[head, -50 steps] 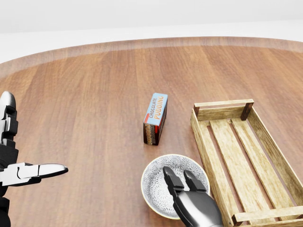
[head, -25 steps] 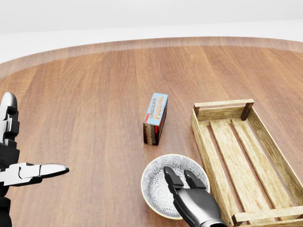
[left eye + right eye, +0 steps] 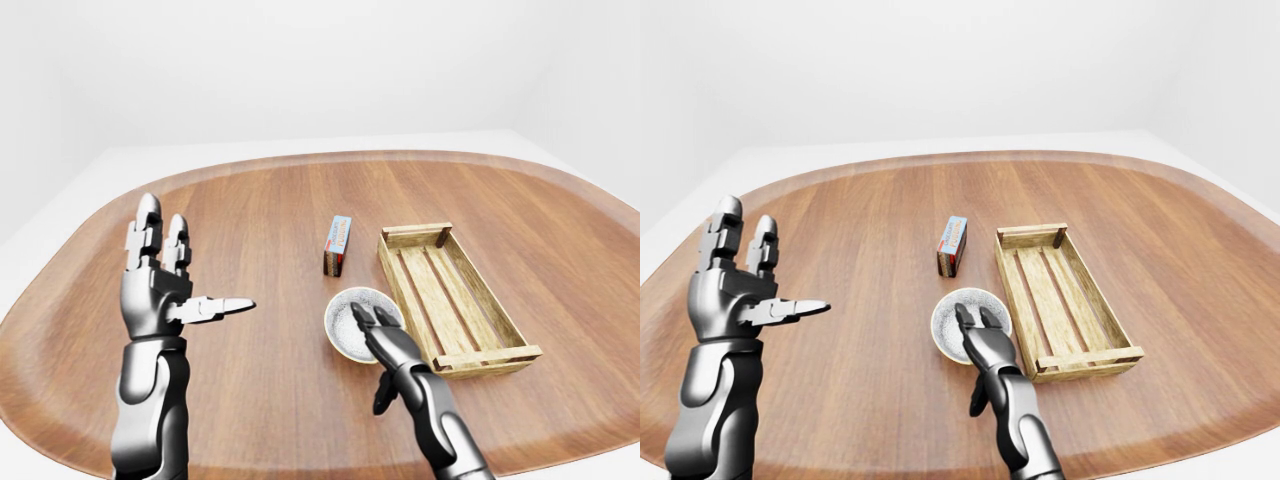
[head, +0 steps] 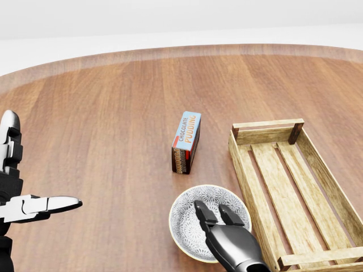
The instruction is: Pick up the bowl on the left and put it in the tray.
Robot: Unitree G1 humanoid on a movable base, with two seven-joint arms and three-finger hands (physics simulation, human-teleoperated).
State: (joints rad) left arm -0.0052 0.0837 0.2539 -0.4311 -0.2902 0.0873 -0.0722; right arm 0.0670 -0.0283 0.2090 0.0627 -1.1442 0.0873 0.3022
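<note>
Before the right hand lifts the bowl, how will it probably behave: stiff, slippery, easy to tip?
The bowl looks like glazed ceramic, so probably rigid and slippery. It is wide and shallow, likely stable when pushed, though a rim grip by the right hand might tilt it.
</note>
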